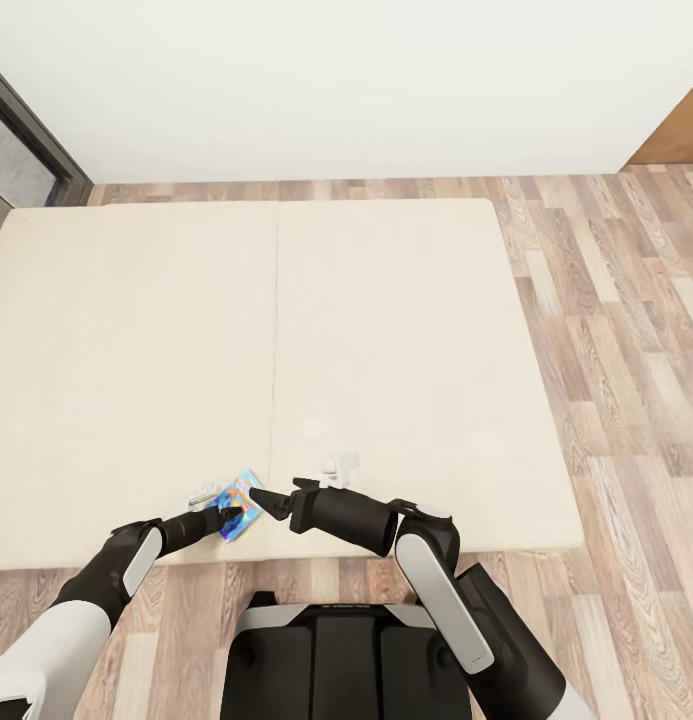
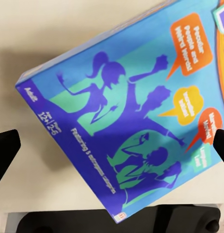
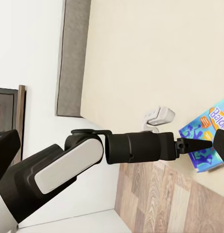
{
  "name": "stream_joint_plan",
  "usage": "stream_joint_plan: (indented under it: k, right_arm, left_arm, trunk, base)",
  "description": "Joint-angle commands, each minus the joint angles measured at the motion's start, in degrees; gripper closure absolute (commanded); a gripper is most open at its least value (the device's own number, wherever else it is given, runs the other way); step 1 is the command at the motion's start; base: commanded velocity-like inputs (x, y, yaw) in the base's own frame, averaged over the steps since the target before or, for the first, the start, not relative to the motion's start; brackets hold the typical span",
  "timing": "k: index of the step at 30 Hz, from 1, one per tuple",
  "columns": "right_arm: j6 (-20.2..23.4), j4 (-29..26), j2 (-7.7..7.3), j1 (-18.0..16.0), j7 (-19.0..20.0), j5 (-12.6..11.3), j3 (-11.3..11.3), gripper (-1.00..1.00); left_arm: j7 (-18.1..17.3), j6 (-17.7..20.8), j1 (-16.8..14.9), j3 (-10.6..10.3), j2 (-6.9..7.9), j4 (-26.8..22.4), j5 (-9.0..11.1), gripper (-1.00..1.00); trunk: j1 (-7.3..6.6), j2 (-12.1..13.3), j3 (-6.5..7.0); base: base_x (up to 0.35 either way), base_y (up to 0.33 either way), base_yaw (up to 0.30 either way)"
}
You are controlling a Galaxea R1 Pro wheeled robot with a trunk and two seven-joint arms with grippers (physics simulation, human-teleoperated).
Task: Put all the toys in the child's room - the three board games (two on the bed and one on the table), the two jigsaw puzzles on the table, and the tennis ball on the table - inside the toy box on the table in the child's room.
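One board game, a flat blue box printed with purple silhouettes and orange speech bubbles, lies near the front edge of the bed. My left gripper hovers right over it. In the left wrist view the box spans the space between the gripper's wide-open fingers. My right gripper is open just right of the box, pointing at it. In the right wrist view, the right gripper faces the left arm and the box. The other toys, the toy box and the table are out of view.
The cream mattress stretches far ahead, with a grey padded edge. Wood-plank floor runs along the bed's right side and under my base. A white wall stands behind, with a dark door frame at far left and brown furniture at far right.
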Motion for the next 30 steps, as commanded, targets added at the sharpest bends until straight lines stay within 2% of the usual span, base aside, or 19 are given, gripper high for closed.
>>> stream_joint_plan:
  k: [1,30]
  right_arm:
    - [0.3,0.0,0.01,0.0,0.2,0.1,-0.1,-1.0]
    - [0.2,-0.1,0.03,0.0,0.2,0.0,0.0,-1.0]
  left_arm:
    - [-0.1,0.5,0.0,0.2,-0.02,0.0,0.3,-1.0]
    - [-0.2,0.3,0.0,0.2,0.23,-0.5,0.5,-1.0]
  trunk:
    - [0.03,-0.1,-0.11]
    - [0.03,-0.1,-0.69]
  base:
    - [0.0,0.0,0.0]
    - [0.0,0.0,-0.016]
